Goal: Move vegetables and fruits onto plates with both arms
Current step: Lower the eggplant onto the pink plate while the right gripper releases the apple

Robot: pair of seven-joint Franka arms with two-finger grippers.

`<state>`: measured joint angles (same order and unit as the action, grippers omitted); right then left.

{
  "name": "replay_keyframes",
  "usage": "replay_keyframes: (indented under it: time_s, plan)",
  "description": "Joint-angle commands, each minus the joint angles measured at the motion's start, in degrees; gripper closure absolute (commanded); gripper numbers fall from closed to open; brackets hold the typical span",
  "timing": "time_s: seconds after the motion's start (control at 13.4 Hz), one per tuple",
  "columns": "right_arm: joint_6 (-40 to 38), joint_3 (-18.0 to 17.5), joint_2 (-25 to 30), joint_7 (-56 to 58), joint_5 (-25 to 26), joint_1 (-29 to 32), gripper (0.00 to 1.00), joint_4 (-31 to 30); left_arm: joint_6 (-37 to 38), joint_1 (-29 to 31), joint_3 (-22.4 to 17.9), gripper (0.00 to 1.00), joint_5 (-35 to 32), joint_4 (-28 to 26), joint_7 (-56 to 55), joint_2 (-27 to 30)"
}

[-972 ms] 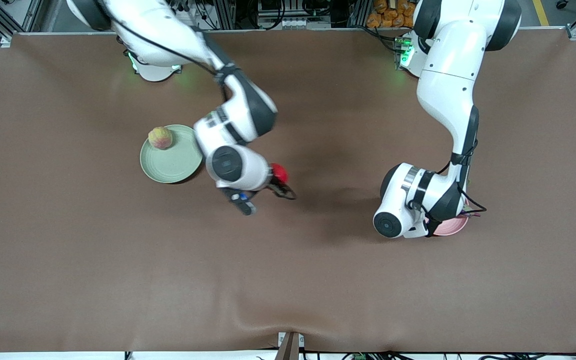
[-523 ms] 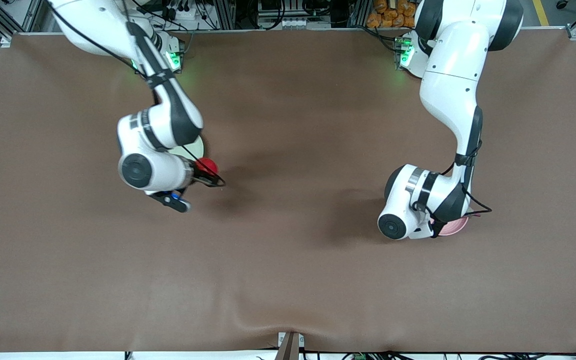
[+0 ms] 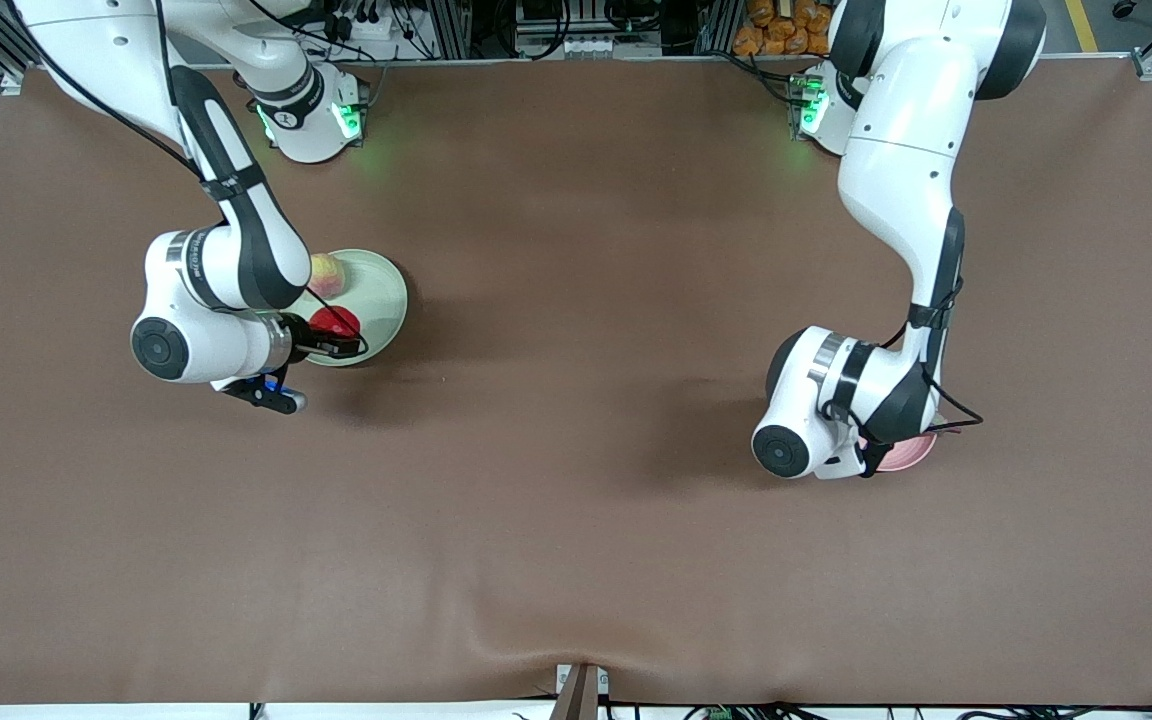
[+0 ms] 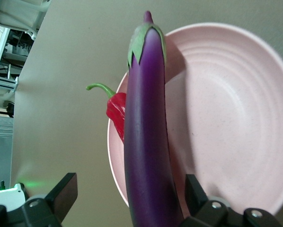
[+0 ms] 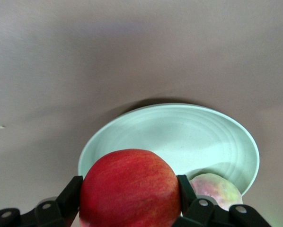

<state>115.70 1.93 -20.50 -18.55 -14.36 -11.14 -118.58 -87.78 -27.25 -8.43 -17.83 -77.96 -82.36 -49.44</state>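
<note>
My right gripper is shut on the deep-red fruit and holds it over the pale green plate. The peach lies on that plate. In the front view the red fruit hangs over the part of the green plate's rim that is nearer the camera, and the peach is half hidden by the arm. My left gripper is open, its fingers wide on either side of the purple eggplant. The eggplant lies across the pink plate, next to the red chili.
In the front view the left arm's wrist covers most of the pink plate, which lies toward the left arm's end of the table. The brown table cloth spreads between the two plates. Both bases stand at the table's back edge.
My right arm has swung from the table's middle toward its own end, carrying the red fruit to over the green plate. The left arm has barely moved.
</note>
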Motion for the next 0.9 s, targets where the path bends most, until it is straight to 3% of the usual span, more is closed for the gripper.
replay_keyframes:
  time_s: [0.0,0.07,0.3,0.52,0.67,0.82]
  plan:
    - [3.6,-1.2,1.6,0.4,0.6,0.9,0.24,-4.3,0.9,-0.3,-0.1,0.0,-1.2,-0.1,-0.5,2.5]
    - [3.6,-1.2,1.3,0.3,0.4,0.9,0.0,-4.2,0.9,-0.2,-0.2,0.0,-1.2,0.0,-0.5,2.5]
    - [-1.8,-1.3,1.5,-0.3,0.0,0.9,0.0,-0.1,0.8,0.7,-0.2,0.0,-1.1,1.7,0.4,4.0]
    - [-20.1,-1.5,1.3,-0.4,-0.3,0.8,0.0,17.8,0.8,2.4,0.0,0.0,-0.9,1.8,6.4,8.0]
    - [-25.5,-1.6,0.6,0.6,0.2,1.3,0.0,28.8,0.9,4.1,0.2,0.0,-0.7,1.7,8.9,10.8]
    - [-30.3,-2.0,0.2,1.8,6.1,1.3,0.0,37.5,1.0,4.6,0.2,0.0,-0.6,1.3,12.4,13.0]
